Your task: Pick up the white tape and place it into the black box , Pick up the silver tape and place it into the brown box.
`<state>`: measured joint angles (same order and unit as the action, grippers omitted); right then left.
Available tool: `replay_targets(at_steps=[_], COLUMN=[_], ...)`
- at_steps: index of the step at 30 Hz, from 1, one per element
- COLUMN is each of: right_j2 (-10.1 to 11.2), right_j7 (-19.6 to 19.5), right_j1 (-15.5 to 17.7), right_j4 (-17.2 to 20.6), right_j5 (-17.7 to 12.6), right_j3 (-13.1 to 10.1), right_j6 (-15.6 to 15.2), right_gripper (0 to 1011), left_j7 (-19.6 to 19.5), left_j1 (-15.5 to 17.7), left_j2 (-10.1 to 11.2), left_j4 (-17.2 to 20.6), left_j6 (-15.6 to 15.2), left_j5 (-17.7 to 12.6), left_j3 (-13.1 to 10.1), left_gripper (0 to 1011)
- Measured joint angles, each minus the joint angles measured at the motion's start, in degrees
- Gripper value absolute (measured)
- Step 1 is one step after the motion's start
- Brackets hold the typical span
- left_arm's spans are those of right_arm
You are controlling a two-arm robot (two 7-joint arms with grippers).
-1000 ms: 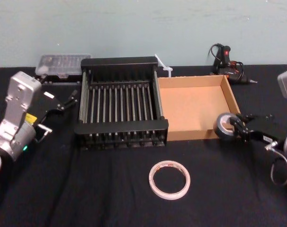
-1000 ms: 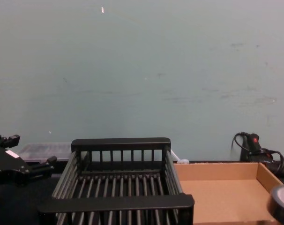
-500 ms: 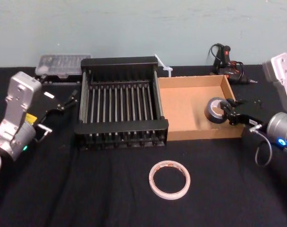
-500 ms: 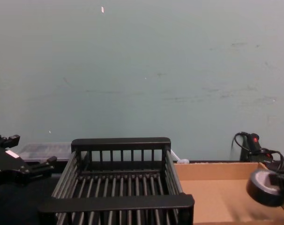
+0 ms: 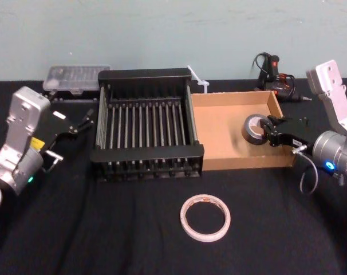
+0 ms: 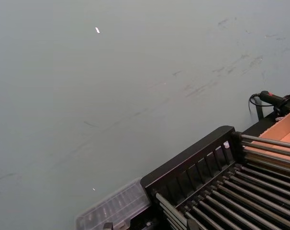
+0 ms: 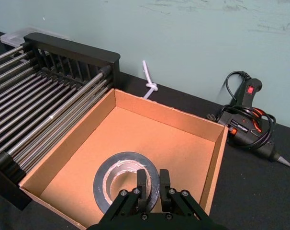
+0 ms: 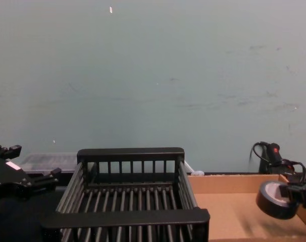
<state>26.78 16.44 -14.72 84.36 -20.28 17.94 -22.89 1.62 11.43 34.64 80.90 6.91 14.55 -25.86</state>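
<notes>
Pinching one silver tape point(image 5: 253, 128) over one brown box point(image 5: 231, 163) with right end effector point(image 5: 269, 130); holding left end effector point(image 5: 83, 120) spread beside one black box point(image 5: 146, 153).

Right gripper point(image 5: 268, 130) outstretched, fingers pinched together; left gripper point(image 5: 82, 121) parked leftward, fingers apart.

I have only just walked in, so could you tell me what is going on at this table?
The right gripper has its fingers shut on the wall of a small grey-silver roll of tape and holds it over the wide shallow tan cardboard tray, not yet let go. The flat white roll of tape with red printed marks lies untouched on the black cloth in front of the black slatted plastic crate. The left gripper sits open, left of the crate.
</notes>
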Motion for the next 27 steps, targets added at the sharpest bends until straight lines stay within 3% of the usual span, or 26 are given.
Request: replay_targets(at_steps=[15, 27], right_j2=[0.28, 0.35], right_j7=[0.09, 0.15], right_j1=[0.22, 0.28], right_j4=[0.4, 0.5], right_j5=[-0.21, -0.33], right_j3=[-0.05, -0.05], right_j6=[-0.01, -0.06], right_gripper=[181, 539], left_j7=[0.0, 0.0], left_j1=[0.0, 0.0], left_j2=[0.0, 0.0], left_j4=[0.0, 0.0], left_j6=[0.0, 0.0], left_j5=[0.0, 0.0], left_j3=[0.0, 0.0], left_gripper=[1001, 1001])
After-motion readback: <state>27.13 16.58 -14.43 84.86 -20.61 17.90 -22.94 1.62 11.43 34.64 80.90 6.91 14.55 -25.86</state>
